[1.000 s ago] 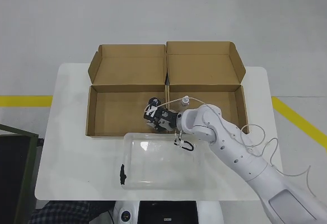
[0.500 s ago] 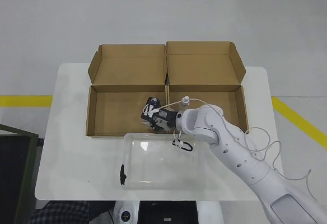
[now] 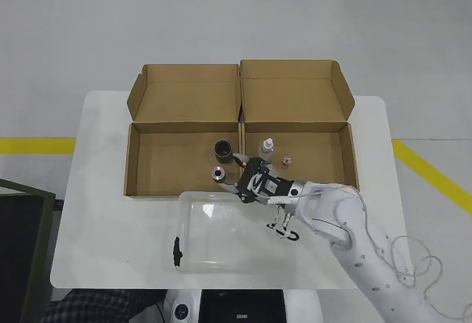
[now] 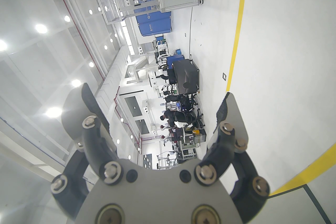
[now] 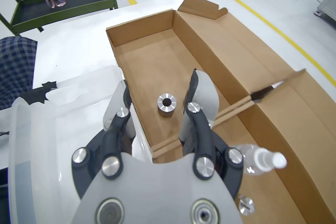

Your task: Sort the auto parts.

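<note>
upright on the floor of the left brown cardboard box: short silver metal cylinder with a bored centre. over that box's near wall: right pincer, spread wide, empty. left pincer spread, empty too.

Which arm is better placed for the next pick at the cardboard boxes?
Right, likely: the right gripper hangs open at the front wall of the cardboard box, with the metal cylinder just ahead. The left gripper, also open, faces out across the floor.

Right gripper drew back from left box, uncovering metal sleeve and dark cylinder
</note>
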